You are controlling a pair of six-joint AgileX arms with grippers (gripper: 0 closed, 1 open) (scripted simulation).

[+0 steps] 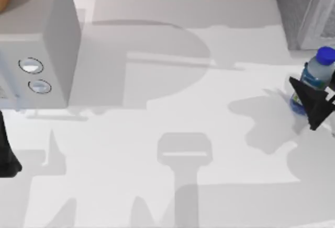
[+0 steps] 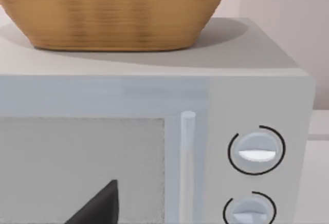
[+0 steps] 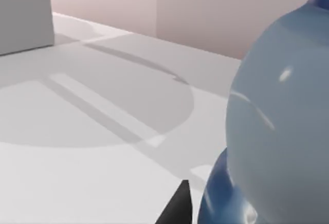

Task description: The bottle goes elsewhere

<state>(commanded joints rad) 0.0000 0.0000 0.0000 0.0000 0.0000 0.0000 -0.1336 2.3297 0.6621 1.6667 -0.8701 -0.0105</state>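
No legible text, brand, number or sign in any view; the bottle (image 1: 313,79), at about 3 o'clock on the table in the top view, carries a blue, green and white label whose print cannot be read; the two round dials (image 2: 256,151) on the microwave (image 2: 257,95) front, at about 9 o'clock, bear no readable markings or scale.

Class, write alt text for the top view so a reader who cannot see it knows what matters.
At the table's right edge, the right gripper sits around a small clear bottle with a blue cap. A grey microwave with two dials stands at the left, and the left arm is parked at the left edge below it.
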